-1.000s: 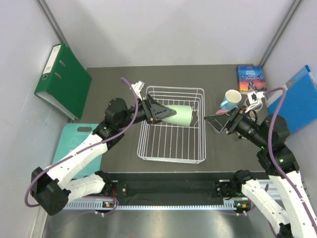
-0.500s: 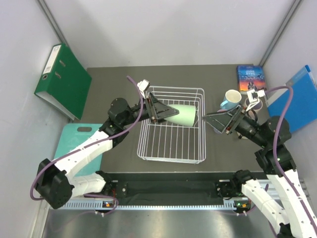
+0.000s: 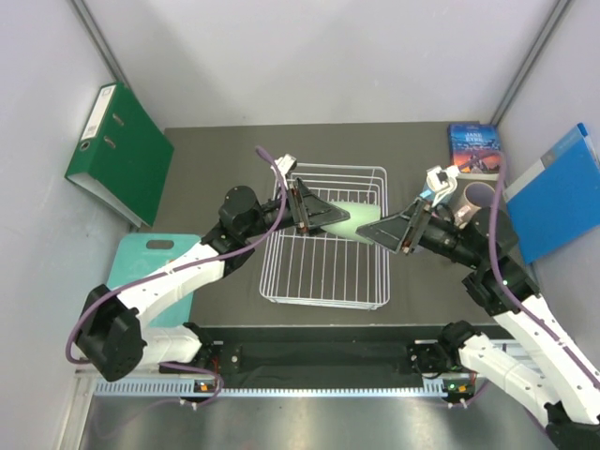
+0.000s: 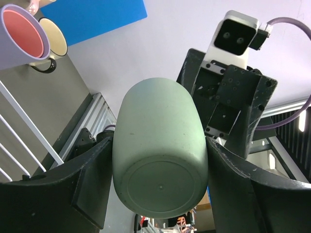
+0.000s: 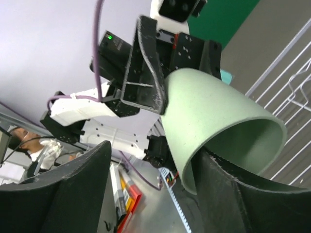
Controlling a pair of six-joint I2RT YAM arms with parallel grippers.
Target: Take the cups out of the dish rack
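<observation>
Dark counter point(image 3: 206, 159) seen from above. Far left: a green binder point(image 3: 117, 150) at the wall and a teal cutting board point(image 3: 141, 264). Centre: the left tool point(image 3: 339, 217) pinches the sage green cup point(image 3: 356, 221) by its sides, holding it on its side above the dish rack point(image 3: 323, 302), mouth toward the right. The right tool point(image 3: 375, 228), jaws spread, straddles the cup's rim; whether it touches cannot be told. Right: a lavender cup point(image 3: 478, 197) and a cream cup point(image 4: 54, 40) stand side by side on the counter, near a book point(image 3: 473, 148) and a blue folder point(image 3: 558, 192).
</observation>
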